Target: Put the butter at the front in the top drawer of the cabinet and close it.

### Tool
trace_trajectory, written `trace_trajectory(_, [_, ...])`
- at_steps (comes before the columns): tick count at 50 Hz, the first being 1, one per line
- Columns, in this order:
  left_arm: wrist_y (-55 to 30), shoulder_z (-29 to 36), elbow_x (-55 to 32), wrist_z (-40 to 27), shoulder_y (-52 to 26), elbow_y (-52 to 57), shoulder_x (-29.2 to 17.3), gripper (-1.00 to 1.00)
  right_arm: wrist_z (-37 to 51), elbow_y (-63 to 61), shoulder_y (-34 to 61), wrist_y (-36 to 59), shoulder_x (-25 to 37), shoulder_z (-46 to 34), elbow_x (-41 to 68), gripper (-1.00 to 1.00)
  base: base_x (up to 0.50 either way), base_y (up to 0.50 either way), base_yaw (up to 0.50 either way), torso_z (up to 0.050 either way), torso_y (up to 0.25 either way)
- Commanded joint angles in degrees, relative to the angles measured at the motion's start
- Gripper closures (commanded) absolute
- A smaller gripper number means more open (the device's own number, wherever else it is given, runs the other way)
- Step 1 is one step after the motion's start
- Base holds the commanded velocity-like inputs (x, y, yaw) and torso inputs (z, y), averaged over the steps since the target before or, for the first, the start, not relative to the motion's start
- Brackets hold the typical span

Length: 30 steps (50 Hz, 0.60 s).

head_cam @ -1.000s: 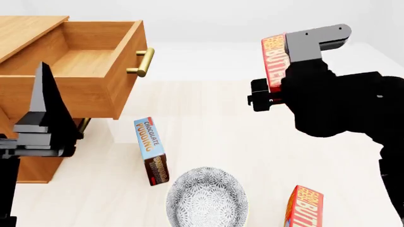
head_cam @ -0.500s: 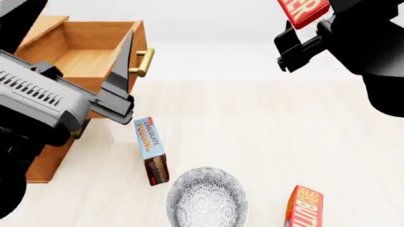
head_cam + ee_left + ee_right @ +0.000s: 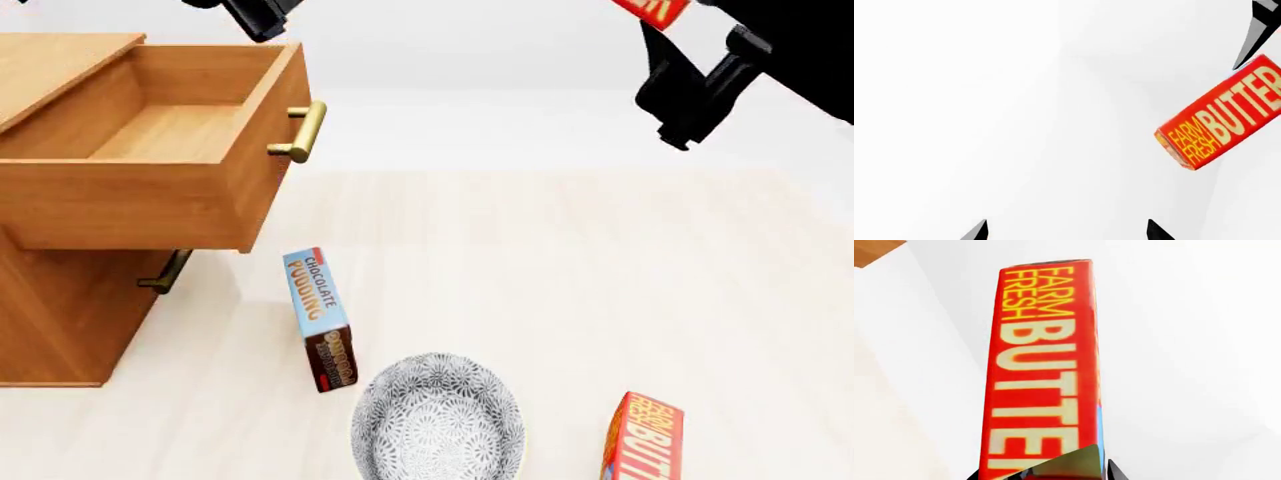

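My right gripper (image 3: 1047,472) is shut on a butter carton (image 3: 1044,365), red with yellow "FARM FRESH BUTTER" lettering. In the head view only a red corner of that butter (image 3: 654,8) shows at the top edge, above the right arm (image 3: 707,75). The left wrist view sees this carton (image 3: 1217,122) in mid-air, off to one side. A second identical carton (image 3: 643,440) stands on the floor at the near right. The top drawer (image 3: 160,130) of the cabinet (image 3: 60,310) is pulled out and holds nothing. My left gripper (image 3: 1066,234) is open with nothing between its fingers.
A blue-and-brown chocolate pudding box (image 3: 320,320) stands on the floor just in front of the cabinet. A grey patterned bowl (image 3: 434,420) sits near it. A lower drawer's brass handle (image 3: 163,272) pokes out under the open drawer. Part of the left arm (image 3: 254,12) shows at the top edge.
Both arms have risen. The left arm has swung up almost out of the head view. The right gripper has carried the butter up to the view's top edge.
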Motion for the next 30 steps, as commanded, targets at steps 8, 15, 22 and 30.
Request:
trace_trajectory(8, [7.86,5.93,7.30,10.09,-3.61,-5.11,0.50,-1.00,-8.05,-0.46,5.73,-5.19,4.71,-5.25,-16.54,1.00,0.00,0.00,0.00,0.000,0.001])
trace_trajectory(15, [10.25,6.37,7.98,10.31,-2.18,-4.58,0.05,-1.00,-7.52,-2.14,5.49,-4.98,5.36,-5.21,-17.01,1.00,0.00,0.00,0.00,0.001,0.001])
trace_trajectory(22, [11.09,7.83,8.99,9.84,0.04,-3.22,0.13,-1.00,-5.14,-4.02,3.40,-4.63,5.57,-4.02,-14.79,1.00,0.00,0.00,0.00,0.000,0.001])
trace_trajectory(30, [11.94,9.43,10.07,10.22,1.51,-3.33,1.34,-1.00,-5.13,-4.29,2.26,-5.53,4.86,-4.60,-15.13,1.00,0.00,0.00,0.00,0.000,0.001])
